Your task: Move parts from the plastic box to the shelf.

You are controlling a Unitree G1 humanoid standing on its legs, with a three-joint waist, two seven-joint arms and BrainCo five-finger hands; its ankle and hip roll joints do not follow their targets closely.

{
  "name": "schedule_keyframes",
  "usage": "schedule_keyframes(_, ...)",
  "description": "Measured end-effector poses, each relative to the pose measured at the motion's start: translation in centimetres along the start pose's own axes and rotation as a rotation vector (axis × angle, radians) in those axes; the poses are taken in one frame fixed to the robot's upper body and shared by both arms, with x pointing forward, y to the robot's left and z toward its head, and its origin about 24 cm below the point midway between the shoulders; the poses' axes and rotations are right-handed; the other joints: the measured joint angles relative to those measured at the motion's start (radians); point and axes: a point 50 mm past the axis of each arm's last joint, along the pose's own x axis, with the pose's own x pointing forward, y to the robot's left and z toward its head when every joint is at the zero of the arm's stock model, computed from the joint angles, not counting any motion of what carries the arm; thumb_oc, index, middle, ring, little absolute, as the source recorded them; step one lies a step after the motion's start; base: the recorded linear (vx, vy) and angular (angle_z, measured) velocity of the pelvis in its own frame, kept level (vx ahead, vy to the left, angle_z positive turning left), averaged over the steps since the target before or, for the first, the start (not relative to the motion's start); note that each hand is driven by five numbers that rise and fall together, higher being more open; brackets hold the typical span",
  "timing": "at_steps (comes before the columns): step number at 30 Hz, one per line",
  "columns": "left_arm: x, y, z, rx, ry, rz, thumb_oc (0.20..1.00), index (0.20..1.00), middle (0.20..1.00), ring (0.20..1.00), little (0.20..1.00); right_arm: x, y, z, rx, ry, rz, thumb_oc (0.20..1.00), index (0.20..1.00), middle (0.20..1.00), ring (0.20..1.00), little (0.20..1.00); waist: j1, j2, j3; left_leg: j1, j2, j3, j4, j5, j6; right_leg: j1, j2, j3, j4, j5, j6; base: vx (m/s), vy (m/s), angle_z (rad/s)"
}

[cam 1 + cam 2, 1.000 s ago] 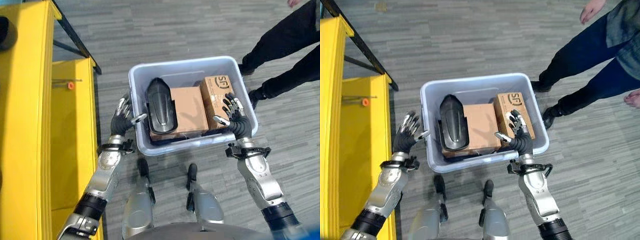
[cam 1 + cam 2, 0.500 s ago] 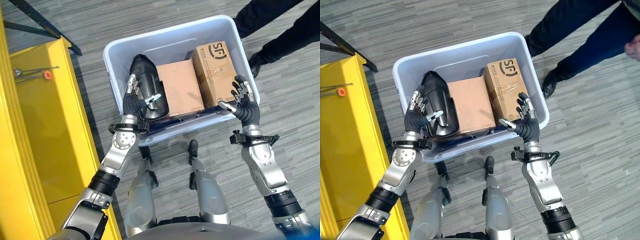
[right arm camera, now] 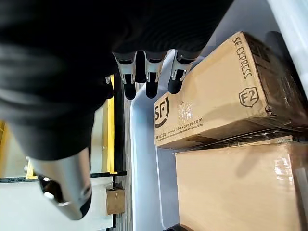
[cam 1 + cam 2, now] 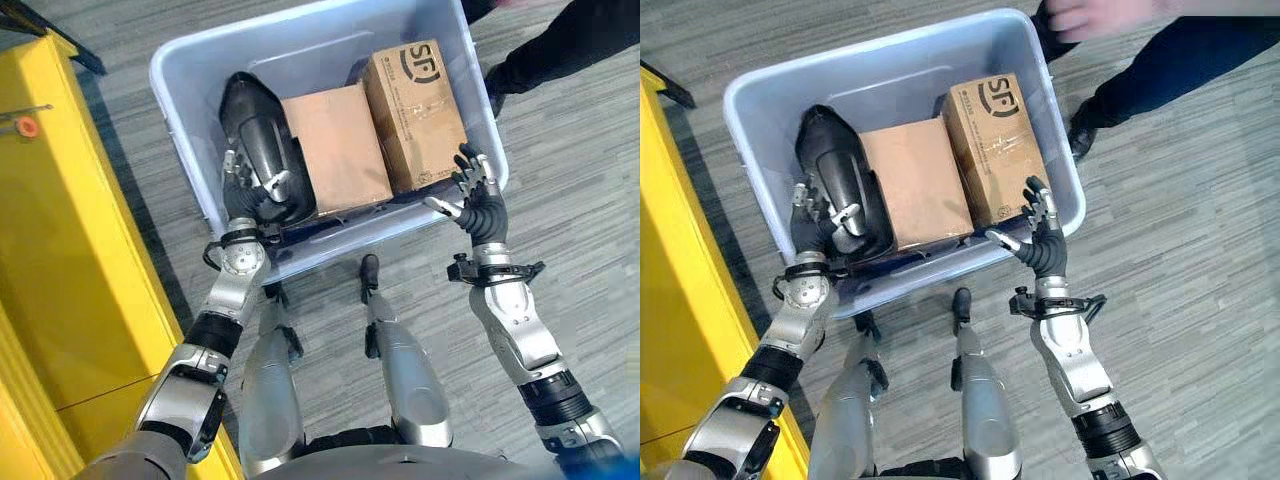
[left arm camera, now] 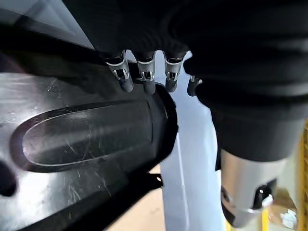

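The plastic box (image 4: 180,130), a pale blue-grey bin of smooth moulded plastic with rounded corners and a thick rolled rim, sits on the floor with three parts packed side by side in it. At the robot's left lies a black plastic part (image 4: 258,150), long and rounded at its far end, its glossy shell finely scratched and bearing a raised oval panel, as the left wrist view shows. In the middle lies a plain cardboard box (image 4: 335,148) with a flat matte brown top, and at the right a narrower printed cardboard box (image 4: 415,112), taped along its top seam. The left hand (image 4: 243,196) is inside the bin at the near end of the black part, its fingers straight along the shell's left side with the thumb out over the shell, not curled round it. The right hand (image 4: 477,200) is at the bin's near right corner, by the end of the printed box, fingers spread wide and holding nothing. A yellow shelf (image 4: 70,260) of smooth painted panels stands to the robot's left, close beside the bin. The grey floor (image 4: 560,200) is laid in narrow streaked planks, and a person's dark trouser leg (image 4: 1180,60) and shoe (image 4: 1081,133) stand just beyond the bin's far right corner.
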Motion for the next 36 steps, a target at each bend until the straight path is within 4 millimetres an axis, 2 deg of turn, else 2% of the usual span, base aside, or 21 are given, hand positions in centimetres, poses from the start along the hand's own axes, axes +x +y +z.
schedule_keyframes(3,0.6,0.0,0.4,0.010,-0.014,0.001,1.000,1.000,1.000,1.000,1.000,0.1,0.2,0.0,0.002,-0.002,0.004,1.000,1.000,1.000,1.000,1.000,-0.014,-0.005,0.002,-0.015,0.000,0.001,0.003,0.000,0.000,-0.014,0.002,0.001,0.000,0.004,-0.001,0.02,0.016,0.00)
schedule_keyframes(7,2.4,0.0,0.6,0.074,0.010,0.038,1.000,1.000,1.000,1.000,1.000,-0.1,0.7,-0.1,0.007,0.003,0.015,1.000,1.000,1.000,1.000,1.000,-0.038,-0.017,0.003,-0.024,0.001,0.004,0.004,0.000,0.000,-0.028,0.002,0.011,0.000,0.008,0.000,0.01,0.030,-0.06)
schedule_keyframes(12,4.4,0.1,2.4,0.105,-0.024,0.059,1.000,1.000,1.000,1.000,1.000,-0.2,1.0,-0.1,0.014,0.000,0.028,1.000,1.000,1.000,1.000,1.000,-0.070,-0.036,-0.001,-0.050,0.009,0.006,0.011,0.003,-0.002,-0.053,0.007,0.013,0.000,0.017,-0.002,-0.01,0.009,-0.03)
schedule_keyframes(20,6.2,-2.1,4.7,0.290,-0.104,-0.028,1.000,1.000,1.000,1.000,1.000,-0.3,1.1,-0.1,0.029,-0.008,0.054,1.000,1.000,1.000,1.000,1.000,-0.098,-0.044,-0.005,-0.086,0.018,0.012,0.025,0.004,-0.004,-0.090,0.018,0.025,0.000,0.028,-0.001,-0.01,0.011,-0.04)
schedule_keyframes(25,6.8,-2.7,5.7,0.349,-0.141,-0.066,1.000,1.000,1.000,1.000,1.000,-0.5,1.6,-0.2,0.060,0.004,0.088,1.000,1.000,1.000,1.000,1.000,-0.118,-0.061,-0.017,-0.086,0.022,0.026,0.028,0.004,-0.004,-0.098,0.019,0.042,0.000,0.033,-0.003,0.00,0.005,-0.09)
schedule_keyframes(29,6.7,-4.6,6.2,0.374,-0.174,-0.143,1.000,1.000,1.000,1.000,1.000,-0.8,1.5,-0.3,0.064,0.006,0.101,1.000,1.000,1.000,1.000,1.000,-0.131,-0.091,-0.039,-0.088,0.032,0.037,0.040,0.000,-0.010,-0.105,0.024,0.048,0.000,0.037,-0.006,0.00,0.004,-0.11)
schedule_keyframes(36,5.4,-6.5,6.4,0.373,-0.240,-0.240,1.000,1.000,1.000,1.000,1.000,-1.0,1.5,-0.5,0.069,0.016,0.114,1.000,1.000,1.000,1.000,1.000,-0.124,-0.087,-0.048,-0.085,0.036,0.039,0.042,0.002,-0.016,-0.104,0.032,0.053,0.000,0.041,-0.011,0.00,-0.002,-0.02)
